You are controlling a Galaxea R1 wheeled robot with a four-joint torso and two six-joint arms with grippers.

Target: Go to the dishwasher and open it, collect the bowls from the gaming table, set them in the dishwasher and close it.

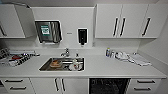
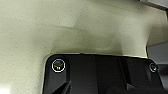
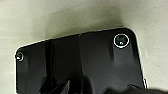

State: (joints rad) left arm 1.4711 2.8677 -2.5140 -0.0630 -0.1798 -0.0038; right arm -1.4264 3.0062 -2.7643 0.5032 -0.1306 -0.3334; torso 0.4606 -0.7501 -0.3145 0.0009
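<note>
Worktop (image 1: 100, 67) of pale, smooth laminate runs across the middle of the head view, with a sunken steel sink (image 1: 62, 64) left of centre holding dishes. White wall cupboards (image 1: 122, 21) hang at upper right, and a dark soap dispenser (image 1: 82, 35) is on the wall.

At the lower right the dishwasher (image 1: 109, 86) shows as a dark cavity with wire racks under the counter, its mouth facing the camera; its long axis cannot be told.

Whether either gripper's fingers are apart or together cannot be told.

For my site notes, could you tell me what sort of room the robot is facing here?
Most likely an office kitchenette: a white counter with a steel sink and tap, white wall cabinets, and the dishwasher showing its dark racks below.
</note>
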